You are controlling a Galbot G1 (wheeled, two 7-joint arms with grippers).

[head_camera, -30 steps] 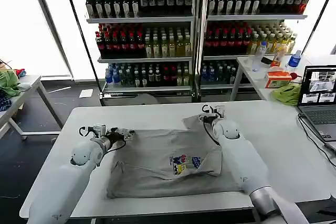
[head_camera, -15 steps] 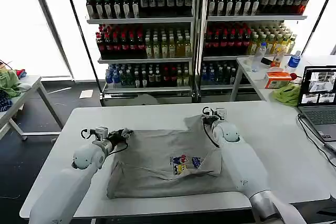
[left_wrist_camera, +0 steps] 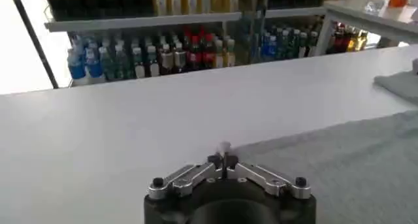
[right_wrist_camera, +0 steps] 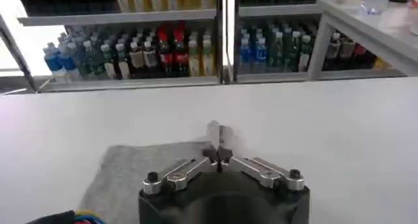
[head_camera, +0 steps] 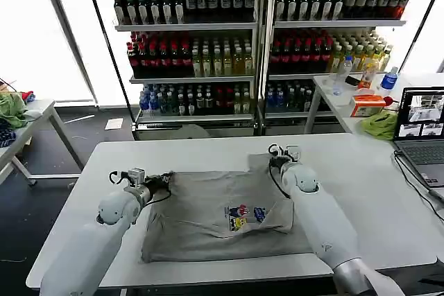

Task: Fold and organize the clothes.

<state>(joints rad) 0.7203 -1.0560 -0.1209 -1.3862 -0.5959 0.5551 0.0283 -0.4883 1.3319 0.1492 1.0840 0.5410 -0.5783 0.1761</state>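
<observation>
A light grey T-shirt (head_camera: 208, 220) with a small multicoloured print (head_camera: 244, 216) lies spread on the white table (head_camera: 374, 206), its right side folded in over the chest. My left gripper (head_camera: 165, 179) is shut on the shirt's far left corner; in the left wrist view its shut tips (left_wrist_camera: 225, 148) meet the edge of the grey cloth (left_wrist_camera: 339, 160). My right gripper (head_camera: 276, 157) is shut on the far right sleeve edge. In the right wrist view its tips (right_wrist_camera: 215, 132) pinch the border of the cloth (right_wrist_camera: 124, 173).
A laptop (head_camera: 422, 126) with a cable (head_camera: 416, 185) sits at the table's right edge. A side table behind it holds a green cloth (head_camera: 380, 124) and bottles. Drink shelves (head_camera: 257, 39) stand at the back. Another small table (head_camera: 35, 112) is at the far left.
Both grippers have shifted slightly to the right and a little nearer, and have shut on the shirt's far edge.
</observation>
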